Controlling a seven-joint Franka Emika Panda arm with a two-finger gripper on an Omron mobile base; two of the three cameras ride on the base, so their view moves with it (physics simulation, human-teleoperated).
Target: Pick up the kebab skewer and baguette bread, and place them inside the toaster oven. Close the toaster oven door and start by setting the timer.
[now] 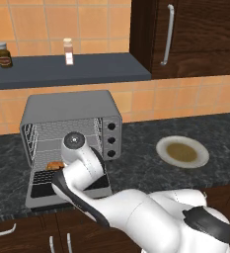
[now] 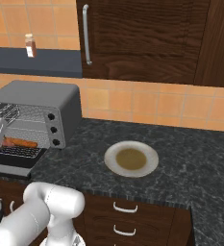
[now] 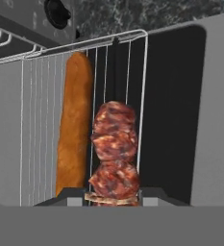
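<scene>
In the hand view the tool [image 3: 112, 196] is clamped on the thin skewer of reddish-brown meat chunks [image 3: 114, 146], held over the wire rack [image 3: 31, 144] of the boxy grey toaster oven [image 1: 72, 129]. The long orange-brown baguette [image 3: 74, 125] lies on that rack at the skewer's nine o'clock, just beside it.

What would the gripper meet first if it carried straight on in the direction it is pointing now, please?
The gripper, shut on the kebab skewer, points down at the wire rack of the toaster oven. Going on, the skewer would probably touch that rack first, beside the baguette; depth is hard to judge.
</scene>
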